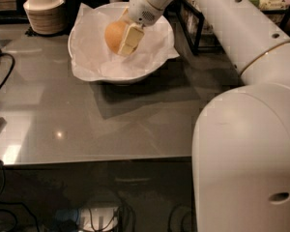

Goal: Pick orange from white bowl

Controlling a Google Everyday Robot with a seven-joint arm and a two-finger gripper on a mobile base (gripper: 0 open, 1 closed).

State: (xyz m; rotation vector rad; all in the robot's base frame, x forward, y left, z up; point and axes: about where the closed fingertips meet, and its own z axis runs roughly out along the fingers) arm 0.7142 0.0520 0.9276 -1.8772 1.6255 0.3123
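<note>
The white bowl (150,64) stands at the back of the grey table, lined with crumpled white paper that sticks past its rim. The orange (114,35) is dull yellow-orange and round. My gripper (122,38) reaches down from the upper right and is shut on the orange, one pale finger (130,40) across its front. The orange is held above the bowl's middle, lifted off the paper. The far finger is hidden behind the fruit.
A stack of small beige bowls (44,11) stands at the back left. A dark wire rack (195,21) stands to the right of the bowl. Cables (0,76) lie along the table's left edge. My arm's big white body (246,153) fills the right foreground.
</note>
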